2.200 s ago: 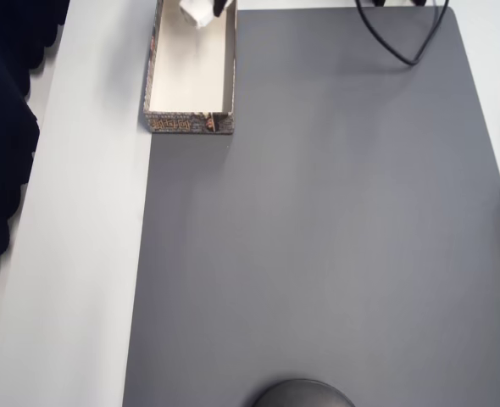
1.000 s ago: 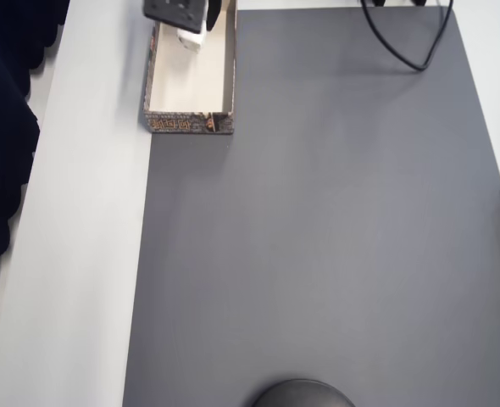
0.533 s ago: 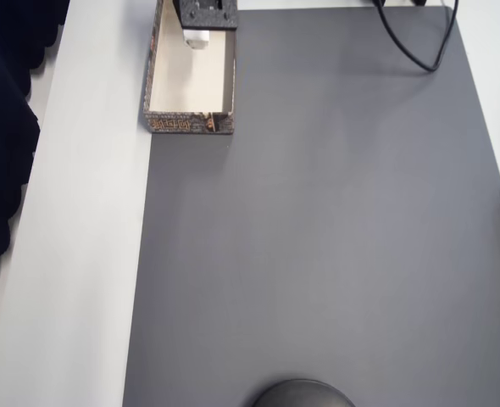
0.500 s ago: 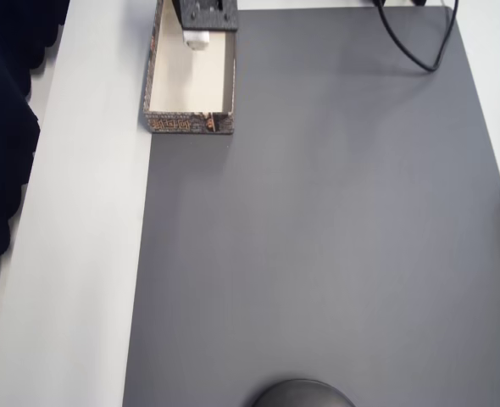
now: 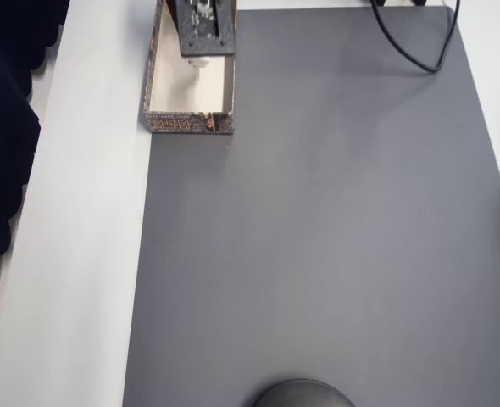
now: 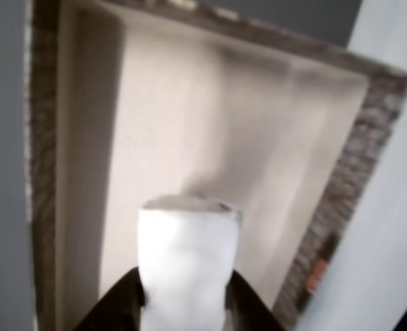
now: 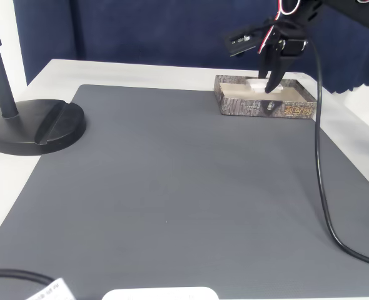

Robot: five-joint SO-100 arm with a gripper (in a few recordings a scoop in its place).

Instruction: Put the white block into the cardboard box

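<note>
Currently the grey mat (image 7: 172,187) covers most of the white table (image 5: 80,254), with a black lamp base (image 7: 34,128) at its left edge in the fixed view.

1. Cardboard box (image 7: 262,105): sits at the mat's far corner, almost wholly on the mat. Cream inside, stone-pattern outer walls. Printed lettering and a small orange mark show on the near wall, too blurred to read.

2. Gripper (image 7: 271,84): reaches down into the box from above. Its 2 dark fingers (image 6: 121,303) are clamped on the white block (image 6: 186,265), 1 on each long side.

3. White block: held inside the box walls, just over the cream floor. Long axis runs along the box's length, straight out from the fingers in the wrist view. Whether its lower end touches the floor cannot be told; a shadow just ahead of it suggests it is close.

Judgement: block lies directly under the tool and over open floor, so the next move is probably a release. No brand names legible anywhere.
</note>
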